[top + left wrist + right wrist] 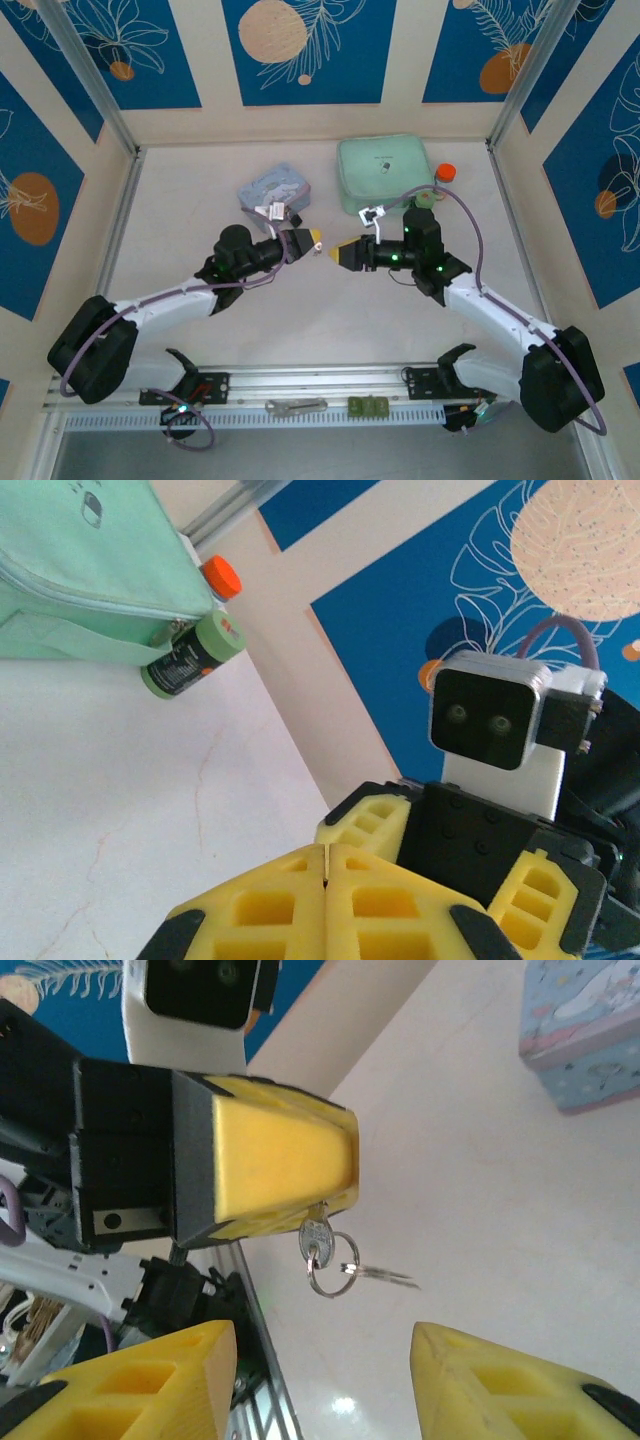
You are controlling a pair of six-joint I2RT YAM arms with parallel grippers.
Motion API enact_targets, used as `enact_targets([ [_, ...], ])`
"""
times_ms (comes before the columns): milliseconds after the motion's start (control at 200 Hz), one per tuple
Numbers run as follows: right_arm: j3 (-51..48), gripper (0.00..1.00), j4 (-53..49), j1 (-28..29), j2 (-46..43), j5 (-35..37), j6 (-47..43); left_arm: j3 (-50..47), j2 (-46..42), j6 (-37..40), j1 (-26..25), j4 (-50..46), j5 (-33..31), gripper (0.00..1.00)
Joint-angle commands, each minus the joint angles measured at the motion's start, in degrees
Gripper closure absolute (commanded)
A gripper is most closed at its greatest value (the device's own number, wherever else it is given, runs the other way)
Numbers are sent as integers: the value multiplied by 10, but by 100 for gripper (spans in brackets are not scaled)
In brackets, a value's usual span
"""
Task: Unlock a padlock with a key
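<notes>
The left gripper [330, 1195] has its two yellow fingers pressed tight together. It pinches the key [314, 1237] right at its tip, and the key pokes out from between the fingers. A small ring [333, 1265] goes through the key, and a second little key [388, 1275] sticks out from the ring.

The right gripper [322, 1332] points at the left one, tip to tip, with a small gap between the two. Its fingers are spread wide and hold nothing. The key is just in front of them, in line with the space between them.

A pale blue tin [275, 190] sits on the table [330, 320] near the left gripper, off to its side. A green bag [385, 172] lies past the right gripper. A green bottle [422, 200] and an orange-capped bottle [445, 172] stand beside the bag.
</notes>
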Motion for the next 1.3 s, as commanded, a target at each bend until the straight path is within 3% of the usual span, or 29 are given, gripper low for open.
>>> enact_targets([
  [0, -29, 51, 93, 3, 3, 27, 63, -6, -9, -7, -15, 15, -27, 100],
  [290, -36, 53, 178, 31, 33, 57, 79, -10, 5, -28, -38, 48, -51, 100],
  [780, -42, 70, 234, 41, 77, 42, 115, -26, 21, -61, -48, 112, -81, 100],
  [1035, -48, 87, 296, 40, 102, 43, 151, -36, 35, -82, -60, 145, -95, 100],
  [1115, -51, 100, 315, 40, 107, 47, 162, -40, 39, -88, -64, 156, -101, 100],
  [1265, -54, 100, 300, 33, 104, 55, 155, -42, 39, -88, -64, 160, -105, 100],
  [1295, -52, 100, 284, 30, 102, 52, 148, -41, 35, -82, -63, 152, -107, 89],
])
